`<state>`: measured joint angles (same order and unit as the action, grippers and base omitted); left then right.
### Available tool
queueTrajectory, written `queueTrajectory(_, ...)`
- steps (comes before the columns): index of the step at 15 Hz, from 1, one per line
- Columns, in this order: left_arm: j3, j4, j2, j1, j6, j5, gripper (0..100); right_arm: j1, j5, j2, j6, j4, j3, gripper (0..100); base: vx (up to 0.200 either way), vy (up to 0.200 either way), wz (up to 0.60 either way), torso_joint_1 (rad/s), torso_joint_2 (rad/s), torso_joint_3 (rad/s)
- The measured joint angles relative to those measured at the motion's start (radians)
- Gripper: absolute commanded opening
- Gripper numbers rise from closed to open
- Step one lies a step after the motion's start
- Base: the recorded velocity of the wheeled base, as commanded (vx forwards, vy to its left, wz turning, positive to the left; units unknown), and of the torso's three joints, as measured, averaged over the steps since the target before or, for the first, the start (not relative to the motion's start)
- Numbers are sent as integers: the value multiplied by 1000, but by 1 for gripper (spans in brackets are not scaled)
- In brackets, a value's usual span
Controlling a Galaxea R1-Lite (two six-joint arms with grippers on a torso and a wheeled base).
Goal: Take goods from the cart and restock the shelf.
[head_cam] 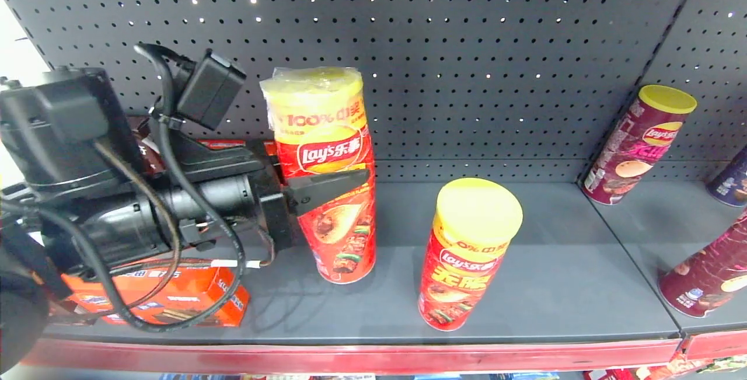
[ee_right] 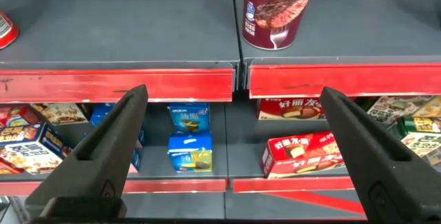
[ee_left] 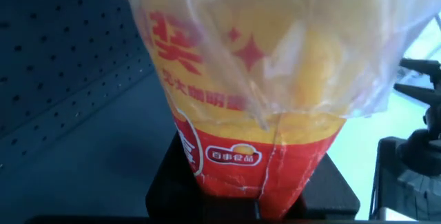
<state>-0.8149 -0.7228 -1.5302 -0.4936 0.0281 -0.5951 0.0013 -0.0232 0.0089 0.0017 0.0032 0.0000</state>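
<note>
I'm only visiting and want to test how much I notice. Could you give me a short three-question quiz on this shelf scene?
1. True or false: the left arm's fingers grip a red chip can.
2. How many red chip cans are at the grey shelf? A one, B two, C four.
3. Fill in: the right arm's fingers are ____.
Key: 1 true; 2 B; 3 open.

Shelf seemingly bare between front red can and maroon can.

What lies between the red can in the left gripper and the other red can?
Only bare shelf lies between held red can and standing red can, per head view.
</note>
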Motion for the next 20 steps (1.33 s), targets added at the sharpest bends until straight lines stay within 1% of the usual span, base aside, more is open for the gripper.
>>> queueTrajectory(1, -38, 2, -41, 11, -10, -28, 0, 0, 0, 0, 0, 0, 0, 100, 0, 0, 0, 0, 0, 0)
queueTrajectory(2, -80, 1, -83, 22, -21, -41, 0, -1, 0, 0, 0, 0, 0, 100, 0, 0, 0, 0, 0, 0)
queueTrajectory(3, -127, 2, -130, 33, -35, -47, 0, 0, 0, 0, 0, 0, 0, 100, 0, 0, 0, 0, 0, 0)
queueTrajectory(5, -215, 1, -213, 54, -51, -46, 0, 0, 0, 0, 0, 0, 0, 100, 0, 0, 0, 0, 0, 0)
queueTrajectory(6, -253, 1, -254, 60, -78, -35, 0, 0, 0, 0, 0, 0, 0, 100, 0, 0, 0, 0, 0, 0)
queueTrajectory(8, -296, -2, -319, 64, -146, -26, 0, -1, 0, 0, 0, 0, 0, 100, 0, 0, 0, 0, 0, 0)
queueTrajectory(9, -322, -2, -352, 64, -168, -26, 0, -1, 0, 0, 0, 0, 0, 100, 0, 0, 0, 0, 0, 0)
queueTrajectory(10, -351, -2, -381, 65, -174, -24, 0, 0, 0, 0, 0, 0, 0, 100, 0, 0, 0, 0, 0, 0)
queueTrajectory(12, -419, 0, -434, 61, -175, -20, 0, 0, 0, 0, 0, 0, 0, 100, 0, 0, 0, 0, 0, 0)
queueTrajectory(14, -479, 3, -476, 50, -169, -19, 0, 0, 0, 0, 0, 0, 0, 100, 0, 0, 0, 0, 0, 0)
queueTrajectory(16, -515, 3, -511, 31, -141, -19, 0, -1, 0, 0, 0, 0, 0, 100, 0, 0, 0, 0, 0, 0)
queueTrajectory(18, -530, 2, -529, 22, -103, -18, 0, 0, 0, 0, 0, 0, 0, 100, 0, 0, 0, 0, 0, 0)
queueTrajectory(20, -534, 2, -538, 17, -97, -18, 0, 0, 0, 0, 0, 0, 0, 100, 0, 0, 0, 0, 0, 0)
